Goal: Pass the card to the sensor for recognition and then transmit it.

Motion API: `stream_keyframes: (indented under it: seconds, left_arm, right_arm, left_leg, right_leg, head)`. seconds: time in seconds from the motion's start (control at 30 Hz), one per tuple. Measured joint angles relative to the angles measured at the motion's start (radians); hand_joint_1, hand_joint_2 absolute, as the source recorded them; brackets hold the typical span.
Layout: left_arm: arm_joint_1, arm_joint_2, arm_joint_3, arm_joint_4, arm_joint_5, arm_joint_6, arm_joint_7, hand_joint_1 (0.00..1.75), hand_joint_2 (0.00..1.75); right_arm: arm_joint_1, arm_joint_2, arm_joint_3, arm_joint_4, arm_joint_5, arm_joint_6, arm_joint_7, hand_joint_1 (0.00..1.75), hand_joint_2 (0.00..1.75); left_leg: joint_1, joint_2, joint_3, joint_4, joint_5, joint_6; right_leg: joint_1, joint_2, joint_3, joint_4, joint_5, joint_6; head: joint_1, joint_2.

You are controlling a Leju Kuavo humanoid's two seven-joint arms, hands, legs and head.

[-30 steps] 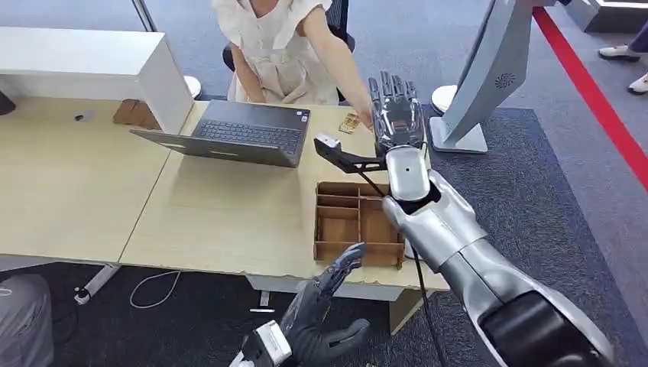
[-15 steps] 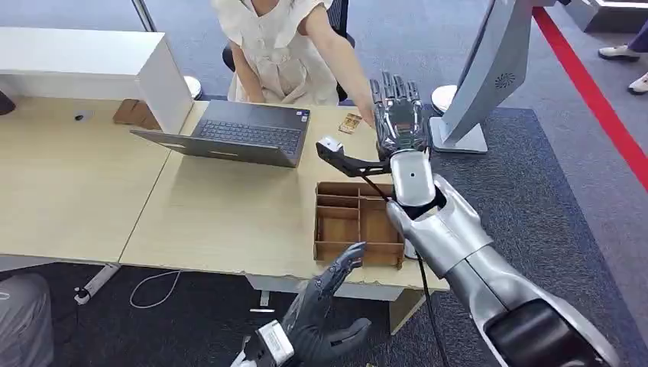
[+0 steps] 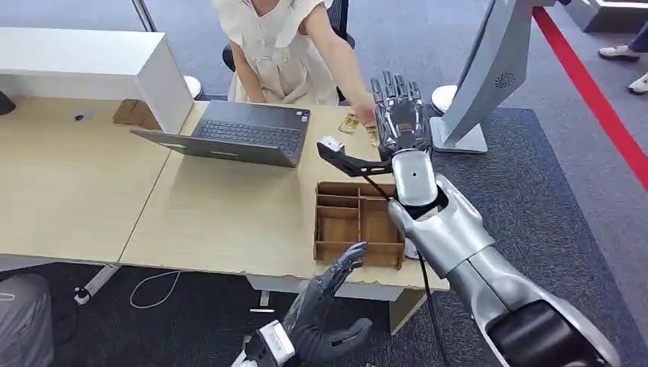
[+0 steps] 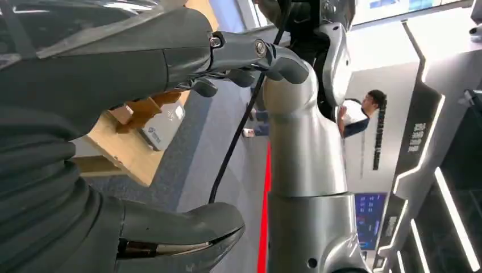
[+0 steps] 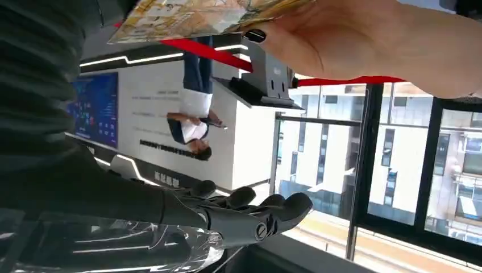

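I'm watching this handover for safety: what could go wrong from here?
The person's hand holds the card right beside the right hand, whose fingers are spread and hold nothing. If it closes off-target, it might pinch the person's fingers or drop the card. The raised right arm also hangs over the wooden tray, so lowering it carelessly could knock that.

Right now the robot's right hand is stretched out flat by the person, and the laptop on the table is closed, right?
Not quite. The laptop is open, its keyboard showing in the head view. The rest holds: the right hand is stretched out flat by the person, who holds a card.
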Motion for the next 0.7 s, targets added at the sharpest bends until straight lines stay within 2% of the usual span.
stream_keyframes:
  seconds: [0.27, 0.3, 0.33, 0.37, 0.7]
  left_arm:
    - [0.0, 0.0, -0.001, 0.003, 0.003, -0.013, 0.0, 0.0, 1.75]
    - [0.0, 0.0, -0.001, 0.003, 0.003, -0.016, 0.0, 0.0, 1.75]
    - [0.0, 0.0, 0.0, 0.004, 0.003, -0.019, 0.0, 0.0, 1.75]
    - [0.0, 0.0, 0.0, 0.005, 0.003, -0.021, 0.0, 0.0, 1.75]
    - [0.0, -0.002, 0.002, 0.009, 0.0, -0.033, -0.003, 0.0, 1.75]
  right_arm:
    - [0.009, -0.01, -0.001, -0.007, 0.001, 0.014, 0.0, 0.0, 1.75]
    - [0.012, -0.012, -0.001, -0.01, 0.002, 0.016, 0.0, 0.66, 1.75]
    - [0.013, -0.014, -0.001, -0.014, 0.004, 0.017, 0.0, 1.69, 1.75]
    - [0.015, -0.016, -0.002, -0.017, 0.005, 0.017, 0.0, 1.75, 1.75]
    - [0.024, -0.022, -0.02, -0.039, -0.005, 0.021, -0.008, 1.75, 1.75]
  left_leg:
    - [0.0, 0.0, 0.0, 0.0, 0.0, 0.0]
    - [0.0, 0.0, 0.0, 0.0, 0.0, 0.0]
    - [0.0, 0.0, 0.0, 0.0, 0.0, 0.0]
    - [0.0, 0.0, 0.0, 0.0, 0.0, 0.0]
    - [0.0, 0.0, 0.0, 0.0, 0.0, 0.0]
  right_leg:
    - [0.0, 0.0, 0.0, 0.0, 0.0, 0.0]
    - [0.0, 0.0, 0.0, 0.0, 0.0, 0.0]
    - [0.0, 0.0, 0.0, 0.0, 0.0, 0.0]
    - [0.0, 0.0, 0.0, 0.0, 0.0, 0.0]
    - [0.0, 0.0, 0.0, 0.0, 0.0, 0.0]
  head:
    - [0.0, 0.0]
    - [0.0, 0.0]
    - [0.0, 0.0]
    - [0.0, 0.0]
    - [0.0, 0.0]
